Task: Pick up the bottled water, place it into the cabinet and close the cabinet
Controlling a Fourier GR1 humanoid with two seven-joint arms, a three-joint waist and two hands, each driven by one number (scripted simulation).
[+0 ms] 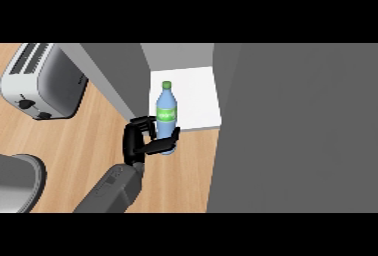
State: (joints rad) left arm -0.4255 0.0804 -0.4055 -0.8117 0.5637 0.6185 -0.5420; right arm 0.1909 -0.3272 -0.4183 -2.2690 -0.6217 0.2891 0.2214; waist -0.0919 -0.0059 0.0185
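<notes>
The bottled water (167,106) is pale blue with a green cap and a green label. It is held upright in the air at the front of the cabinet's white shelf (198,95); in the head view its base shows below the shelf's front edge, against the wood. My left hand (142,139) is shut on the bottle's lower part, fingers and thumb curled round it from the left. Its grey forearm (111,190) comes in from the lower edge. A wide grey panel, the open cabinet door (295,130), fills the right side. My right hand shows nowhere.
A silver toaster (43,82) sits on the wooden counter (81,140) at the far left. A grey cabinet panel (107,75) stands just left of the shelf, close to my hand. A grey rounded object (16,182) lies at the lower left.
</notes>
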